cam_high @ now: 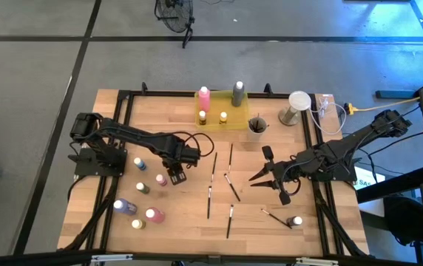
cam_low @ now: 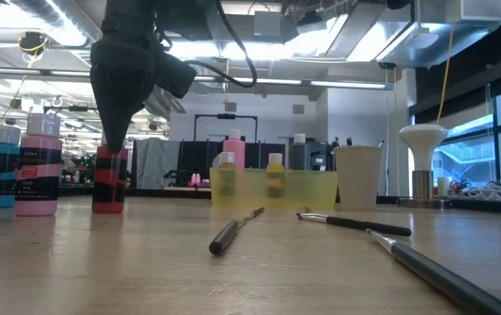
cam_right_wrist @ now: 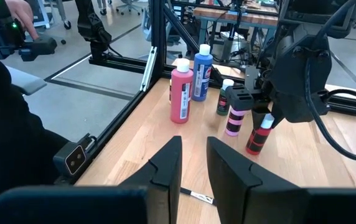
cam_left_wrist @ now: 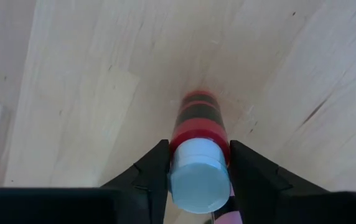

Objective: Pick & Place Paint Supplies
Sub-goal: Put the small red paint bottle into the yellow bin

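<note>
A red paint bottle point(cam_left_wrist: 198, 115) with a black band and a pale cap stands upright on the wood table, left of centre. My left gripper point(cam_left_wrist: 198, 148) reaches down over it and is shut on it; the low view shows the gripper point(cam_low: 113, 131) over the bottle point(cam_low: 109, 188). My right gripper point(cam_high: 260, 166) hovers open right of centre, touching nothing; its fingers point(cam_right_wrist: 165, 163) point toward the table's left. Several dark-handled brushes point(cam_high: 211, 193) lie in the middle. Other bottles point(cam_high: 154, 215) stand at the near left. A pink bottle point(cam_high: 203, 97) and a grey one point(cam_high: 238, 92) stand in the yellow tray point(cam_high: 232, 122). My left gripper pinches the red bottle's pale cap point(cam_left_wrist: 196, 177) between its two fingers. The fingers come from above, pointing down. The bottle stands upright with its base point(cam_low: 109, 208) on the table.
A cup point(cam_high: 257, 126) holding brushes stands beside the tray, with a white-topped stand point(cam_high: 296, 103) to its right. One small bottle point(cam_high: 296, 221) and a brush point(cam_high: 274, 216) lie near the right front. A black frame rail point(cam_high: 316, 133) borders the table. Cables lie at the far right corner.
</note>
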You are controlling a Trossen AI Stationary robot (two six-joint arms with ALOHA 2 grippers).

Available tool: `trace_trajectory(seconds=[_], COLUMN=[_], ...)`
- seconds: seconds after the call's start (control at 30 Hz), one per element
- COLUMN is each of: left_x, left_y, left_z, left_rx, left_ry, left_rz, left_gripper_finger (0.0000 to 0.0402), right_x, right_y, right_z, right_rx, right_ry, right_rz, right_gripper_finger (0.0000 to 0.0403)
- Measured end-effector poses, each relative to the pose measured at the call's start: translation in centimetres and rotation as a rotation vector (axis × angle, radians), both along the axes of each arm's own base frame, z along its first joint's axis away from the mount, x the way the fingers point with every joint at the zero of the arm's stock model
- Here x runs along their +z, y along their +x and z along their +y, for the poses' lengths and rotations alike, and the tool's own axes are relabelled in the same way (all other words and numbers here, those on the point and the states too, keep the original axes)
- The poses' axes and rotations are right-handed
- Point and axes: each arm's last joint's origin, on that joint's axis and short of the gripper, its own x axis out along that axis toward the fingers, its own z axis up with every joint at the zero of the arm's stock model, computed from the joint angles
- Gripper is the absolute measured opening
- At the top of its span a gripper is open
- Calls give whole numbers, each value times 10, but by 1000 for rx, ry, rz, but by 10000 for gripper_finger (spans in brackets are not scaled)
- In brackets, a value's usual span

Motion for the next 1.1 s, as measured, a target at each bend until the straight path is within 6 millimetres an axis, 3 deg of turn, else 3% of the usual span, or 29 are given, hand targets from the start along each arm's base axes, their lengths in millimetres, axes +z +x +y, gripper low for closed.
trace_trajectory(seconds=[0.27,0.47,0.67,0.87,1.1], left_x=[2,18,51,99,138], left_y=[0,4,7,18,18], left_z=[0,-1,1,10,53], left_rx=[-22,-24,-40,-68,-6], left_ry=[-1,0,50,62,144], left_rz=[4,1,-1,-137,-219], left_gripper_finger=[133,133,133,133,133], right_x=[0,0,0,0,-1], right_y=[0,0,0,0,-1], right_z=[0,0,0,0,1], right_rx=[0,1,2,8,39], right_ry=[0,0,1,6,12], right_rz=[0,-1,0,2,15], right_gripper_finger=[78,78,78,78,78])
